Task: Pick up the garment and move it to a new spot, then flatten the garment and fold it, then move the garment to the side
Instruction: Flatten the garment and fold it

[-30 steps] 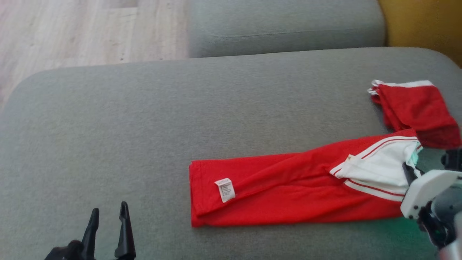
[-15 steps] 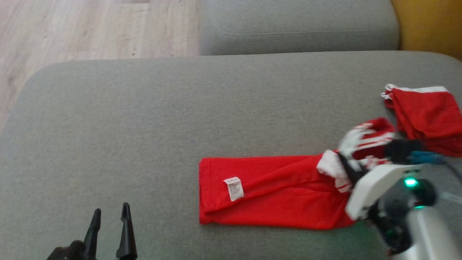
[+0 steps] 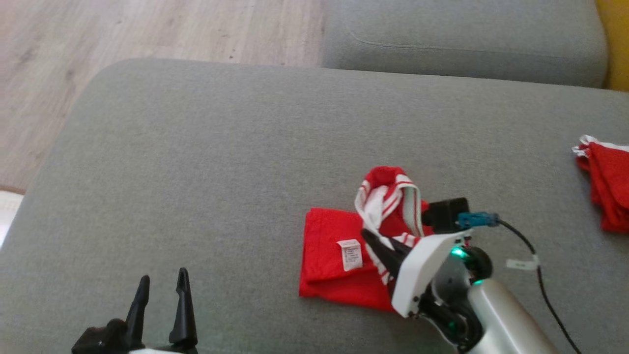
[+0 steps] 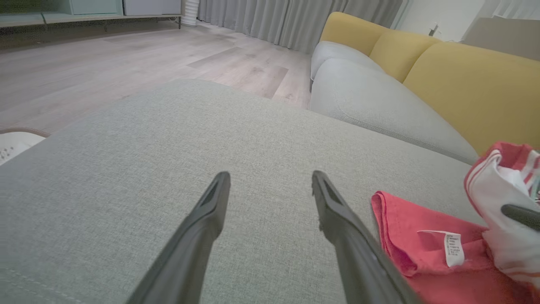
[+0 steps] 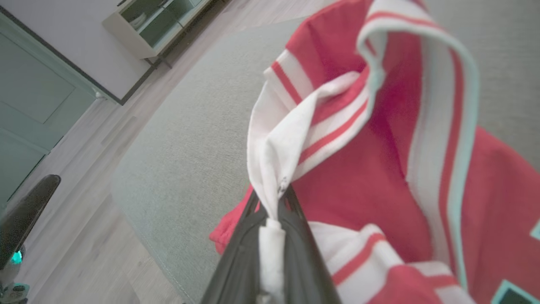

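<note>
Your left claw (image 3: 163, 274) is nearest, low left over the grey cushion (image 3: 196, 172), fingers spread, holding nothing. Your right claw (image 3: 369, 236) is pinched tight on the white striped edge of the garment (image 3: 322, 250). That end is bunched up over the red half, which lies flat on the cushion right of centre, label (image 3: 350, 254) up. Another red cloth (image 3: 607, 191) lies well apart at the right edge. Wood floor (image 3: 147, 29) beyond.

Left gripper (image 3: 163, 274): hovering at lower left, fingers standing wide apart.
Right gripper (image 5: 271, 194): clamping tight on the garment (image 3: 324, 246), forearm angling in from lower right.
</note>
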{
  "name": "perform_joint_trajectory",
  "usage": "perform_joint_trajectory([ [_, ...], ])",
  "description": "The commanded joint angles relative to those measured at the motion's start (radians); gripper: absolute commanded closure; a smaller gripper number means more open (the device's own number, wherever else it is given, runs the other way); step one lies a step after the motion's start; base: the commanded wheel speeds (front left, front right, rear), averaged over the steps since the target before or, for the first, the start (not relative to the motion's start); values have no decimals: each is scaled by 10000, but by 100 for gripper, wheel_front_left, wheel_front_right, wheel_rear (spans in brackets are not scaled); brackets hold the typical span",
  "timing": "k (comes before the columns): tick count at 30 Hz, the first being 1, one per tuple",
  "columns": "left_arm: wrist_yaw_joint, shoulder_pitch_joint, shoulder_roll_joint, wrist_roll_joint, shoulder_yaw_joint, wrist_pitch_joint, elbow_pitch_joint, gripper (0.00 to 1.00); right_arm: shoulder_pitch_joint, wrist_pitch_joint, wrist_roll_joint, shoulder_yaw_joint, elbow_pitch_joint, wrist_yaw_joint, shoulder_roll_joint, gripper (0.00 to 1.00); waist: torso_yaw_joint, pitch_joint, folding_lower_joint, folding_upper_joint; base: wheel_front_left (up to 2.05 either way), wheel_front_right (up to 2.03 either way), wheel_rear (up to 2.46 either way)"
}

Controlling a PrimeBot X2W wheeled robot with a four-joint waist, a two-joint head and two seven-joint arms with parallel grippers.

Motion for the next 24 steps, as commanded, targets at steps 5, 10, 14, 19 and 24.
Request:
perform_joint_trajectory([
  [5,-69,-615,-10,89,287,-93,-140,0,-1077,-538,597,1077,889,35,101,100,392,23,0,0,0,0,0],
  [10,-102,-668,-74,86,233,-113,-49,0,-1576,-882,1072,1793,1902,35,101,100,553,23,0,0,0,0,0],
  [14,-109,-694,-79,85,192,-101,19,0,-2040,-1538,1689,2296,2610,35,102,0,594,-61,0,0,0,0,0],
  [19,-72,-619,-29,102,136,-50,-12,0,-2450,-2108,2193,2887,2705,35,102,0,421,-260,0,0,0,0,0],
  [24,-27,-515,18,114,94,-14,-89,0,-2681,-2516,2276,3120,2422,35,102,0,190,-422,0,0,0,0,0],
])
